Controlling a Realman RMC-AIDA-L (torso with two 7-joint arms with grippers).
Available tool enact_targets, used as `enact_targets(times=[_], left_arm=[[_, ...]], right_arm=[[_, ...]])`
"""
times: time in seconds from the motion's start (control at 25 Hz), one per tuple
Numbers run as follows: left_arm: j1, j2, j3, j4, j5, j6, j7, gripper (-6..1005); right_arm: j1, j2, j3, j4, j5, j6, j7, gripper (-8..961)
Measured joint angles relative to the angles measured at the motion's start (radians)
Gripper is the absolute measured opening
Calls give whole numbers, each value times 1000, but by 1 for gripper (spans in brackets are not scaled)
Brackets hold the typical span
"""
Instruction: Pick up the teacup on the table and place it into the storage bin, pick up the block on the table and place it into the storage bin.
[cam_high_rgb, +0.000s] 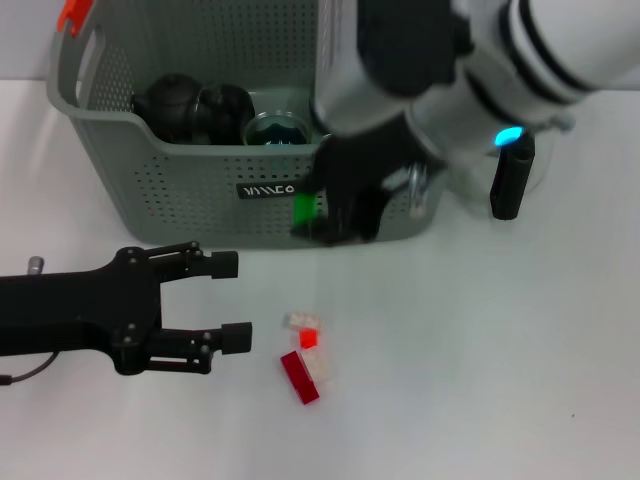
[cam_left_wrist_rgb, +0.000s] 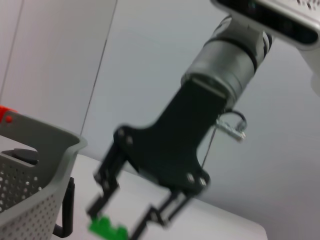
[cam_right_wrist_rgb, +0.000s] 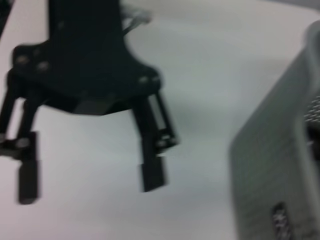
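Note:
The grey-green storage bin (cam_high_rgb: 180, 190) stands at the back of the table; its corner also shows in the left wrist view (cam_left_wrist_rgb: 45, 150). A dark round teacup (cam_high_rgb: 275, 130) sits inside it beside black pot-like items (cam_high_rgb: 190, 100). My right gripper (cam_high_rgb: 318, 222) hangs in front of the bin's front wall, shut on a green block (cam_high_rgb: 303, 212). The left wrist view shows this gripper (cam_left_wrist_rgb: 120, 220) and the green block (cam_left_wrist_rgb: 107, 227) too. My left gripper (cam_high_rgb: 230, 300) is raised at the front left, open and holding nothing. In the right wrist view it (cam_right_wrist_rgb: 90, 177) stands open.
On the table in front of the bin lie a red block (cam_high_rgb: 299, 377), a small red piece (cam_high_rgb: 308, 338) and pale translucent pieces (cam_high_rgb: 298, 320). A glass jug with a black handle stands right of the bin.

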Motion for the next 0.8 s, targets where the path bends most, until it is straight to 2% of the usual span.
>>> enact_targets(times=[0.2,0.32,0.36,0.6,0.8], left_arm=[[8,2,-35,-2,-1,9,0,892],[16,2,-45,-2,3,9,-1,893],[19,2,-51,-2,3,9,-1,894],[28,2,-100,-4,4,7,-1,896],[29,5,-134,-7,1,5,-13,896]], right_arm=[[46,-1,110,-6,-50,-2,-10,424],[74,-1,195,10,-78,64,-37,424],[74,-1,195,10,-78,64,-37,424],[125,-7,284,160,-85,205,-60,425],[171,-7,312,279,-82,240,-67,452]])
